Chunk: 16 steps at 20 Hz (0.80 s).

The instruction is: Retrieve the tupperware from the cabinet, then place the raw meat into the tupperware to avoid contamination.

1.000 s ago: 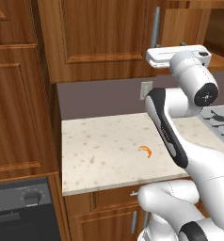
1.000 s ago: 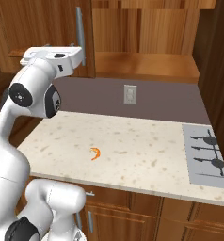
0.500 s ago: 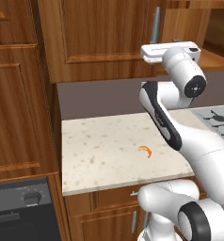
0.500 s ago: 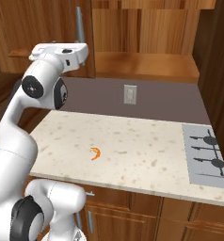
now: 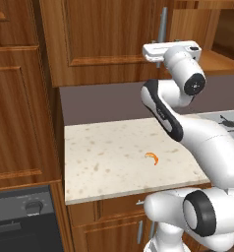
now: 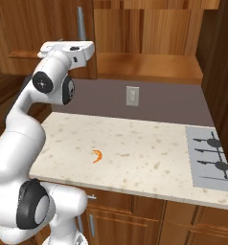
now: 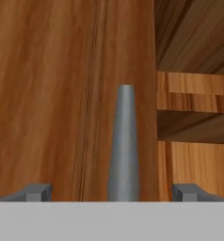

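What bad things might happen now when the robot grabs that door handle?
1. The open hand straddles the silver handle without gripping; closing off-centre, it might slip off.
2. The cabinet door hangs above the counter; the arm's elbow sits well away from the shrimp and is unlikely to knock it.

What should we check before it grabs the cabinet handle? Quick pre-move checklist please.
1. Jaws spread: ok. The gripper is open, one finger tip on each side of the handle.
2. Handle centred: ok. In the hand view the silver bar rises midway between the tips.
3. Tips deep enough to close on the bar: cannot tell; depth past the handle is not readable.
4. Cabinet door state: ok for a pull. The left door looks closed; the right side shows an open shelf.
5. Tupperware in sight: cannot tell. None is seen on the exposed shelf.
6. Raw meat clear of the move: ok. It lies on the counter, well below the hand.
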Motion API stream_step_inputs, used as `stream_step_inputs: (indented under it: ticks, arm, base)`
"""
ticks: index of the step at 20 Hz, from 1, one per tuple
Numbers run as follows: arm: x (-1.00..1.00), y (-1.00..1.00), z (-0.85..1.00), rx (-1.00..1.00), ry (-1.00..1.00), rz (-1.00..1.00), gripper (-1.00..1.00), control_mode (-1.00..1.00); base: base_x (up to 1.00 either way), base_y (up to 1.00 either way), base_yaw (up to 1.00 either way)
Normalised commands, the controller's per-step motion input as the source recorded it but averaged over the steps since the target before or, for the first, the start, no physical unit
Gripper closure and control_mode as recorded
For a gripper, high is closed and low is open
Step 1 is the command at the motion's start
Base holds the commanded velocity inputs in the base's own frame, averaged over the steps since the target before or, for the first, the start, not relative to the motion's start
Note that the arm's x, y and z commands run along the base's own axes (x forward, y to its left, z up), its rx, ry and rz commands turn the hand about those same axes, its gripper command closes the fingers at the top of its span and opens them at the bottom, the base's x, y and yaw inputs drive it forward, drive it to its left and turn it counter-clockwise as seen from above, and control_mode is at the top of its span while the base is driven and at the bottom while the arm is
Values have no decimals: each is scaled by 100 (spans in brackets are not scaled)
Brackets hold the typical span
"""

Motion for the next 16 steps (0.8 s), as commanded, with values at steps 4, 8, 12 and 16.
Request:
stream_step_inputs:
  ticks: [4,8,12,16]
  arm:
    - [33,-4,0,0,0,0,-100,-100]
    - [35,0,0,0,0,0,-100,-100]
    - [35,-1,0,0,0,0,-100,-100]
    - [35,0,0,0,0,0,-100,-100]
  base:
    - [0,0,0]
    - [0,0,0]
    - [0,0,0]
    - [0,0,0]
